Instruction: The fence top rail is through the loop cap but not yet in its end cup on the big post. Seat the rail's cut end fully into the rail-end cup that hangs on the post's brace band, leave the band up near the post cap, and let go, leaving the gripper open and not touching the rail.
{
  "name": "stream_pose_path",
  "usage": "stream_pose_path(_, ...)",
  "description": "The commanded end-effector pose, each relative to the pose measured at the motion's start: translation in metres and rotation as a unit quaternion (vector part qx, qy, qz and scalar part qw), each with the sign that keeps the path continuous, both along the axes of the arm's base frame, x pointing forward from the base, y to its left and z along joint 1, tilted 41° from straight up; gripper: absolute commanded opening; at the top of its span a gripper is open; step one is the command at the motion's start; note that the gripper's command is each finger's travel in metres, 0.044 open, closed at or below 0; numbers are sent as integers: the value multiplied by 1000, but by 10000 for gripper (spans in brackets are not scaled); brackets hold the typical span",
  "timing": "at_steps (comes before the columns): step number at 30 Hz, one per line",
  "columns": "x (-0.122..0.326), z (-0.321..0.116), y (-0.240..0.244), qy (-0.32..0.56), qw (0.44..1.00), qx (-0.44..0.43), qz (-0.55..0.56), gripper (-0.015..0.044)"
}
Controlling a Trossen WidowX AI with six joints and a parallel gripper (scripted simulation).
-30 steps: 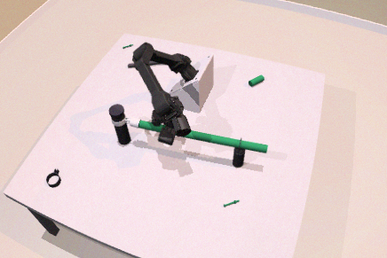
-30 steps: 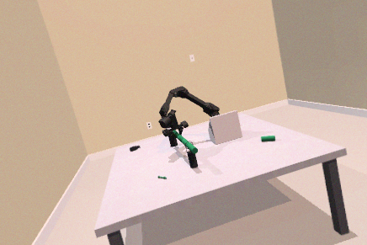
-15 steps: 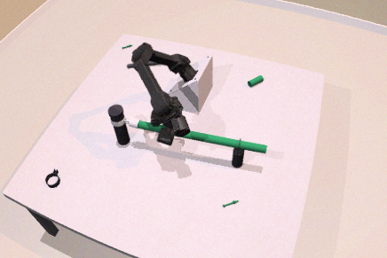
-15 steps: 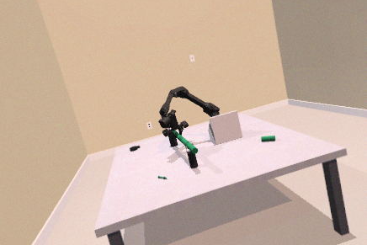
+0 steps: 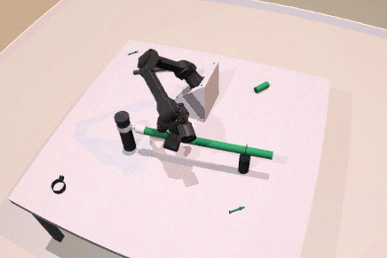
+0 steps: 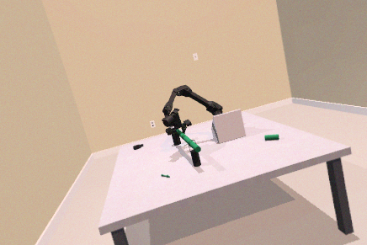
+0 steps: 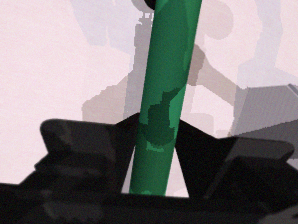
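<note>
The gripper (image 5: 170,135) (image 6: 178,128) (image 7: 155,118) is closed part way on the green rail (image 5: 222,145) (image 6: 188,141) (image 7: 167,75), its fingers kept apart by the rail's thickness. In the wrist view the rail is seen running between the two dark, blunt-edged fingers, with a darker shadow patch cast across its surface.

The rail is a straight, round bar, smooth and evenly coloured. Near its far end it is passed through the thin loop on the short black post (image 5: 244,163) (image 6: 195,158), and a short length is left beyond it. The other end is met by the small white cup (image 5: 139,129) beside the big post (image 5: 128,137) (image 6: 176,138); how deeply it is seated cannot be told.

The big post is upright, black and cylindrical, topped by a dark round cap (image 5: 122,116). A pale, metallic-looking band (image 5: 124,129) is wrapped around it just below the cap. The tabletop (image 5: 177,215) (image 6: 236,167) is pale and matte, and a short green cylinder (image 5: 262,87) (image 6: 272,137) is laid on it, well apart from the rail.
</note>
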State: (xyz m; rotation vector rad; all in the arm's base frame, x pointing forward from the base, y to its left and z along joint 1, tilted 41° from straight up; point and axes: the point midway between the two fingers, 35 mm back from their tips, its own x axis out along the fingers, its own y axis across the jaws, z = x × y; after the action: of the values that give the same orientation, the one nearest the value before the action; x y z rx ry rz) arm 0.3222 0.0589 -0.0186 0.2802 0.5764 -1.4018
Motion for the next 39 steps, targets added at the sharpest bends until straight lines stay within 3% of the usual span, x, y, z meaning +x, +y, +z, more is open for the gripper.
stream_pose_path(1,0,2,1,-2,1000,-3,1,0)
stream_pose_path(39,2,7,4,-2,1000,-9,3,0)
